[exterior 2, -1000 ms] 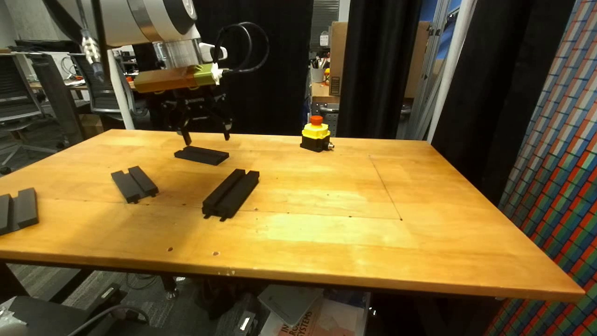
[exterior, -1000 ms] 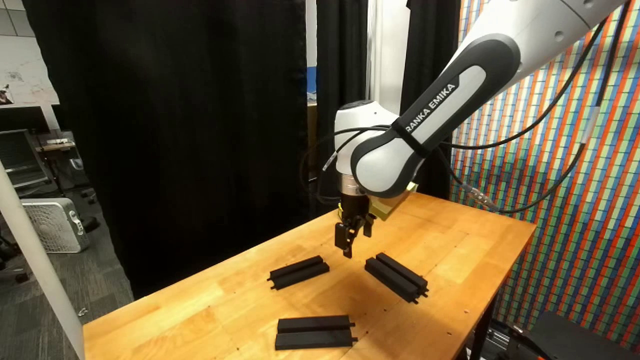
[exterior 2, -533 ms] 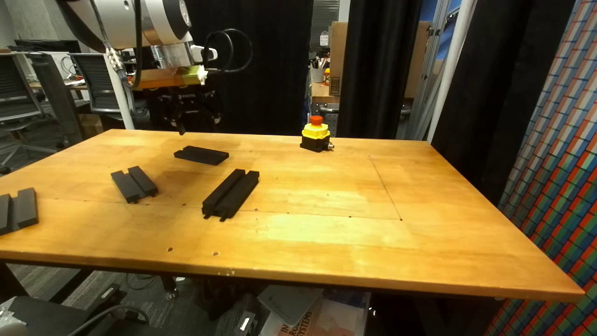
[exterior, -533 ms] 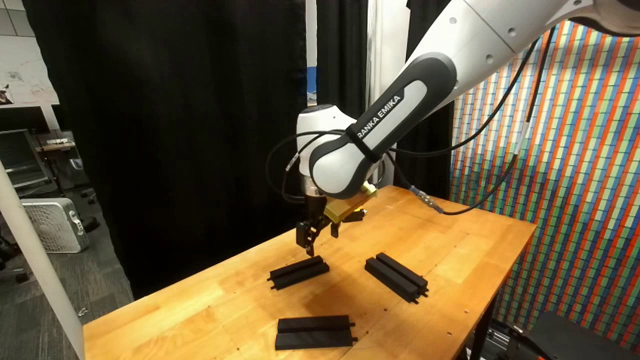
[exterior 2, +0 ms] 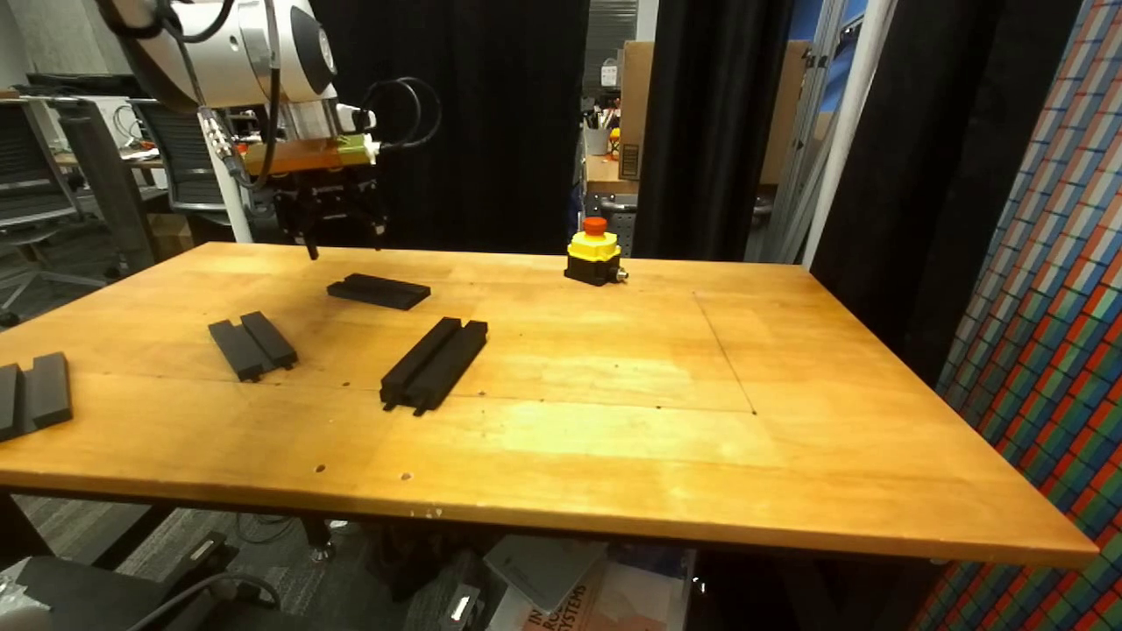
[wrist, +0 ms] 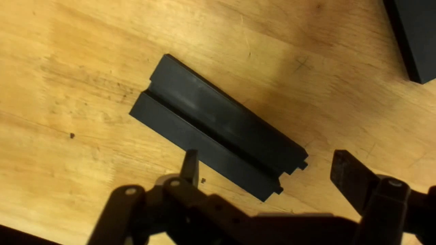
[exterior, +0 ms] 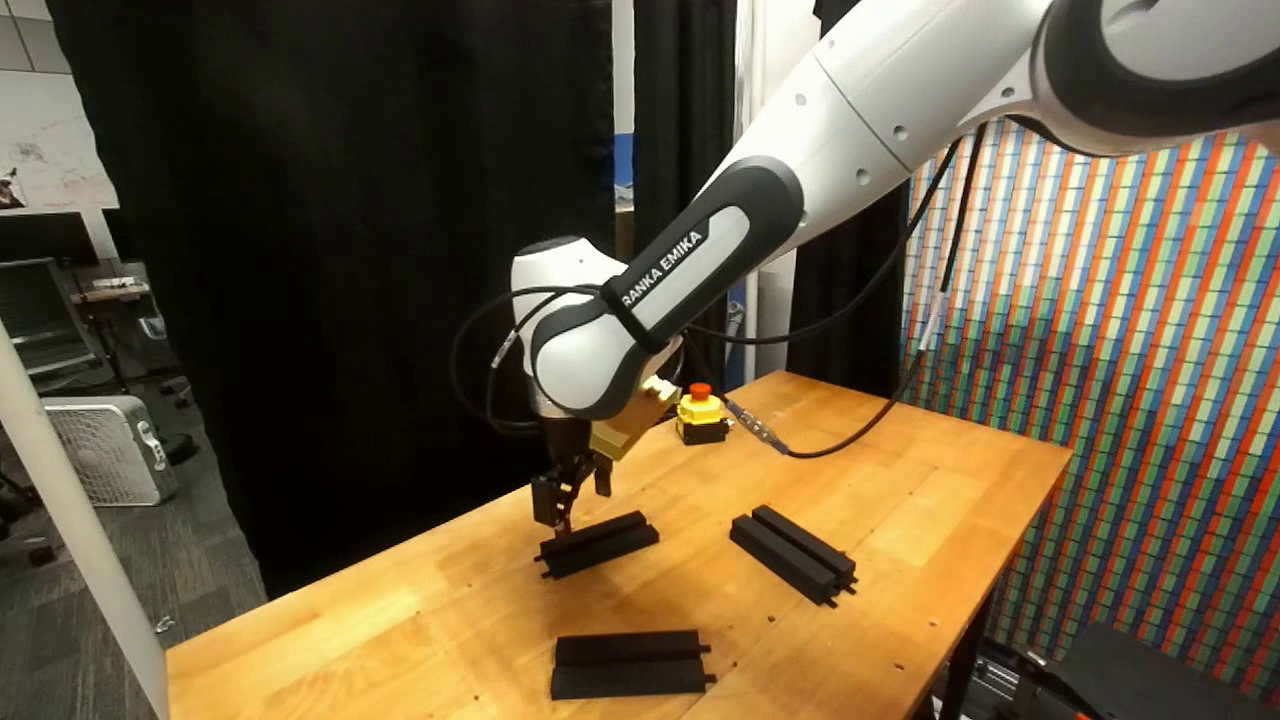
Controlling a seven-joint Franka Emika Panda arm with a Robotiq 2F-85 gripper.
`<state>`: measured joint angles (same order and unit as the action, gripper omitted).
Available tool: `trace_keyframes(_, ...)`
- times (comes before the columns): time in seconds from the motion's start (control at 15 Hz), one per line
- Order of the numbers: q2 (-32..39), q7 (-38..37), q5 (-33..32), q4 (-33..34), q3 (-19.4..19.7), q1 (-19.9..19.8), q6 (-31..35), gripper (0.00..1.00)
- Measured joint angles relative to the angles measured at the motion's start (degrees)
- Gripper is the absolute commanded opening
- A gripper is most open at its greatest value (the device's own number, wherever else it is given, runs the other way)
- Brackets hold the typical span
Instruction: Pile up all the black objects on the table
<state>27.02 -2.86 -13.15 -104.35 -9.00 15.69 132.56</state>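
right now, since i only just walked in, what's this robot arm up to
A Franka Panda arm has its gripper open and empty near the pegged end of a grooved black plate, not touching it. More black plates lie at three other spots on the wooden table, so the job of piling them up isn't done yet. A red-and-yellow emergency-stop button stands apart from them.

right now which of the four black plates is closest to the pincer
The plate lying nearest the large black curtain: in the wrist view, it alone shows in the gap of the open pincer.
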Motion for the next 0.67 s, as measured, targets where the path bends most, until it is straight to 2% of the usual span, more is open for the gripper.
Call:
trace_keyframes(0.27, 2.5, 11.9, -2.0, 3.4, 0.0, -0.3, -1.4, 1.0)
trace_keyframes(0.67, 5.1, 31.2, -4.8, 5.0, -0.1, -3.4, 0.1, 1.0)
